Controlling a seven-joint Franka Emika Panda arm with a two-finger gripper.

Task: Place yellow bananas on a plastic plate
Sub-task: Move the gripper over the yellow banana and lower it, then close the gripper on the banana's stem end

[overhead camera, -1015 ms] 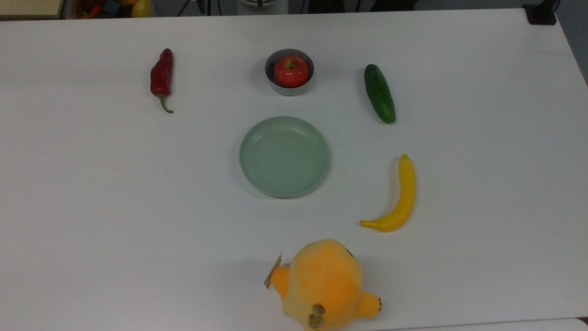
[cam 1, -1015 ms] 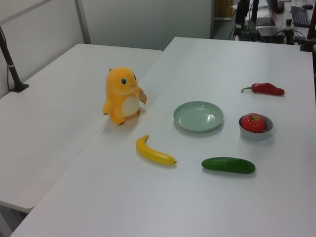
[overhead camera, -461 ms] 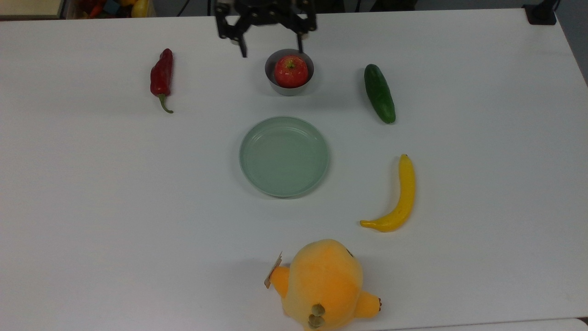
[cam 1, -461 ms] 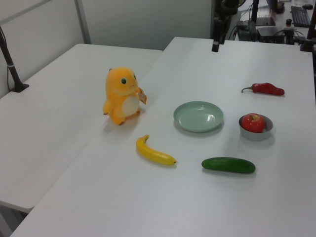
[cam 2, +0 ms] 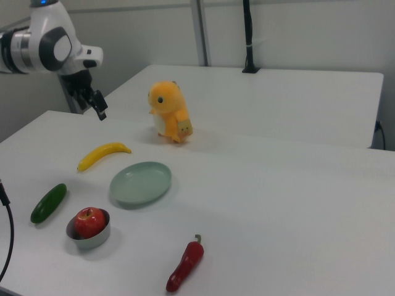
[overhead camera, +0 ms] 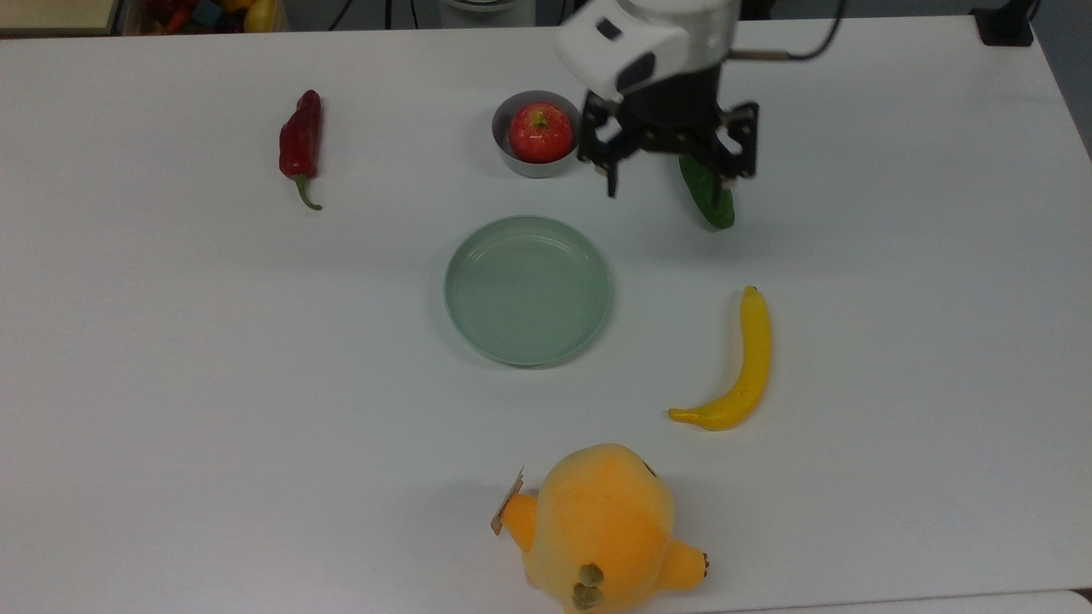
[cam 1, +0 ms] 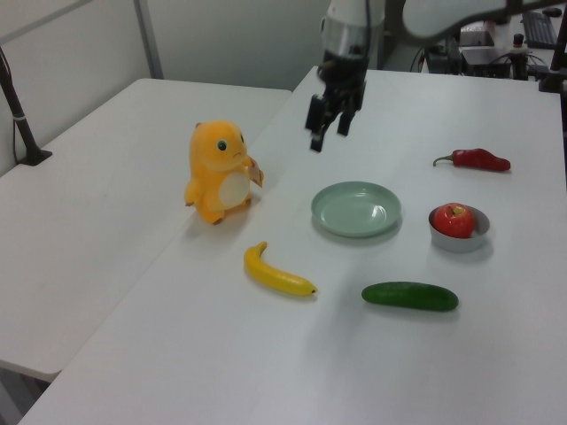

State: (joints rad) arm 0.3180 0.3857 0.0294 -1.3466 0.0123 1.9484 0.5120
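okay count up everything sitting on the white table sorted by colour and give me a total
Yellow or orange: 2, the curved yellow banana and the orange-yellow plush toy
Red: 2, the long red chili pepper and the red apple
Green: 2, the dark green cucumber and the round pale mint-green plastic plate
Grey: 1, the small grey bowl holding the apple
Total: 7

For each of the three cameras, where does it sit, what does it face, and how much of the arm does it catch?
Top view: overhead, facing down on the table; wrist and open end effector over the cucumber.
Left view: raised, beyond the banana side, facing across; end effector above the plate.
Right view: raised, on the chili pepper side; arm at the right view's upper left.
All share the plate and the plush toy.
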